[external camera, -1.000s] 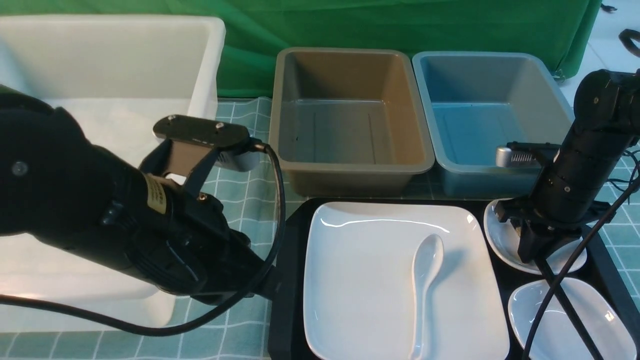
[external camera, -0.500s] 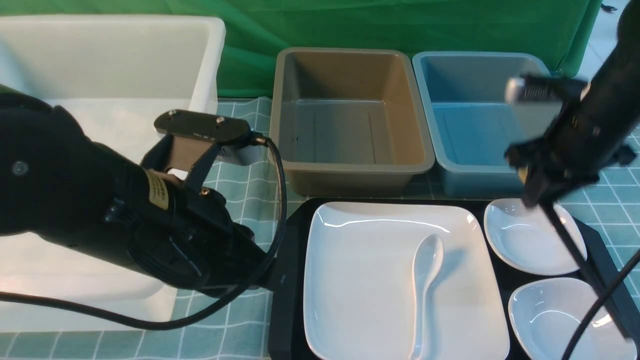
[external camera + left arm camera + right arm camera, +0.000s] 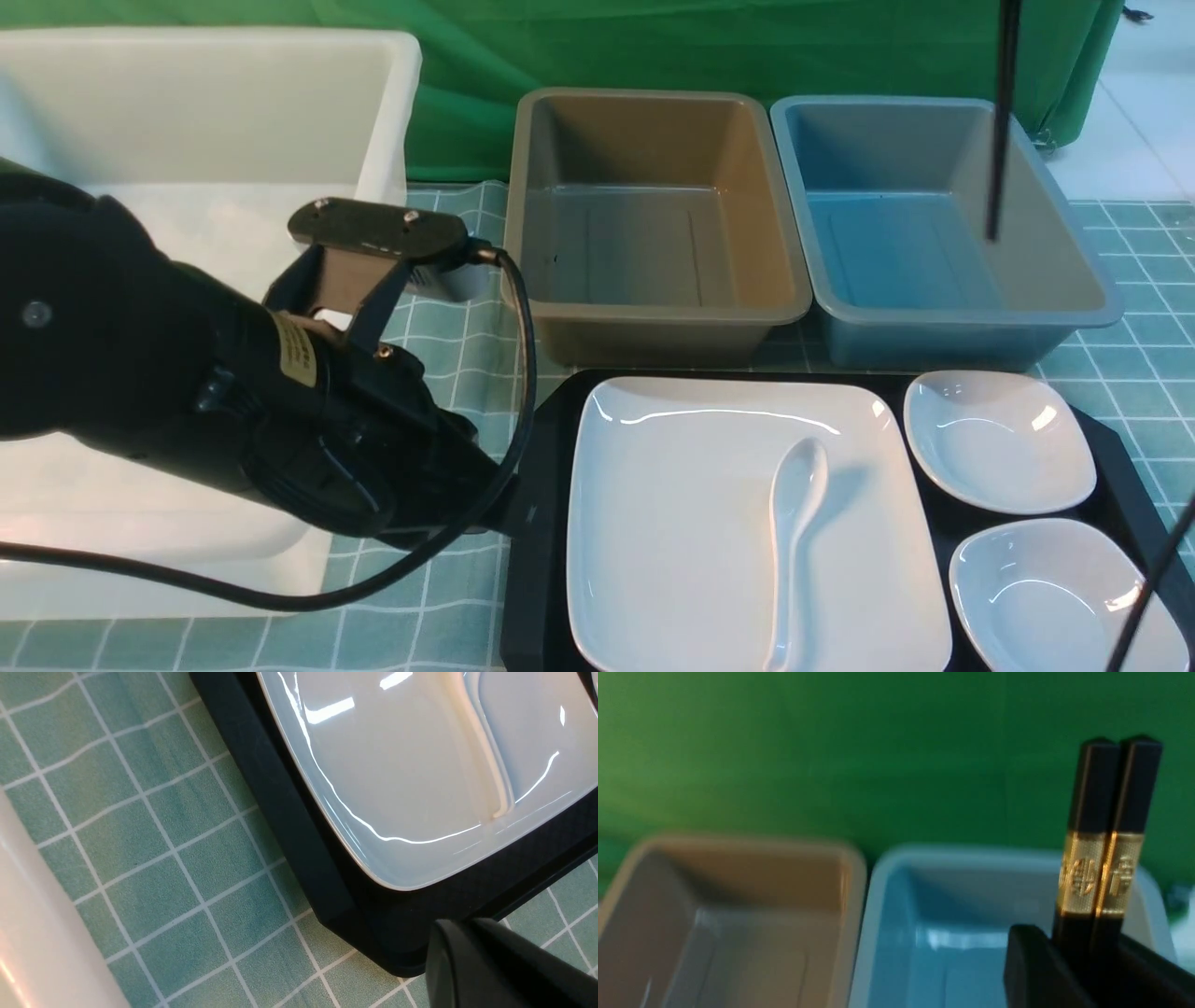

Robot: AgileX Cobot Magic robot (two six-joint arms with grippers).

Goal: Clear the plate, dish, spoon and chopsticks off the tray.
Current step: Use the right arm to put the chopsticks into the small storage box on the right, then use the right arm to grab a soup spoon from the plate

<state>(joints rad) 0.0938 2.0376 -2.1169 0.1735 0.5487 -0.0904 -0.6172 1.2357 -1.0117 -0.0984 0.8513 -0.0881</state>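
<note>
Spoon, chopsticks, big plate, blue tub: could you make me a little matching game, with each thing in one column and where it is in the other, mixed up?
1. spoon
2. chopsticks
3. big plate
4. blue tub

A. on the black tray, beside the two small dishes
B. right of the brown tub
C. on the big plate
D. gripped by the right gripper

Pairs: 1-C, 2-D, 3-A, 4-B

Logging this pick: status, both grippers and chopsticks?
Right gripper shut on black gold-banded chopsticks, lifted off black plastic tray. Left gripper shut, empty, by tray's edge. Nothing seen blocking chopsticks.
</note>
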